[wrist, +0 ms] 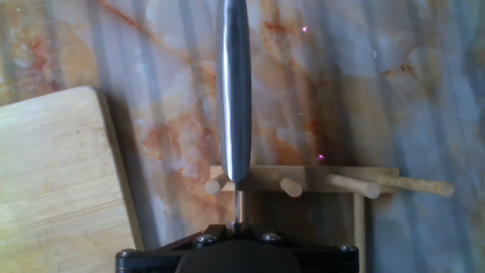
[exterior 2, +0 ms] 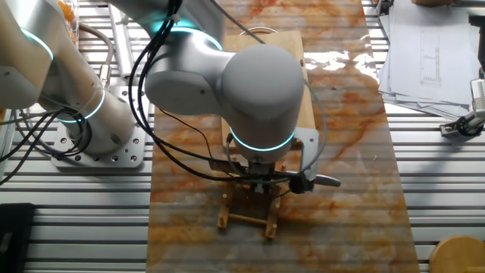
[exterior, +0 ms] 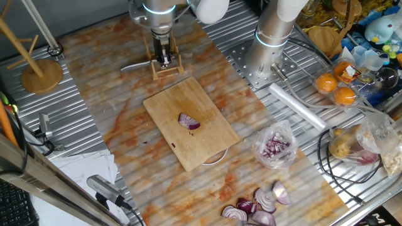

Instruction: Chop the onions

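Robot arm poised over a knife rack while the onion waits on the board.

The gripper [exterior: 163,59] sits low over a small wooden rack [exterior: 167,68], where a steel knife [wrist: 235,98] rests across the pegs; its fingers are closed. A single red onion wedge [exterior: 189,121] lies near the middle of the wooden cutting board [exterior: 210,141], well apart from the gripper.

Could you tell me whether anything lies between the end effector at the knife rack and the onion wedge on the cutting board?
Nothing visible does. The end effector sits over the wooden knife rack; only bare tabletop and bare cutting board separate it from the onion wedge.
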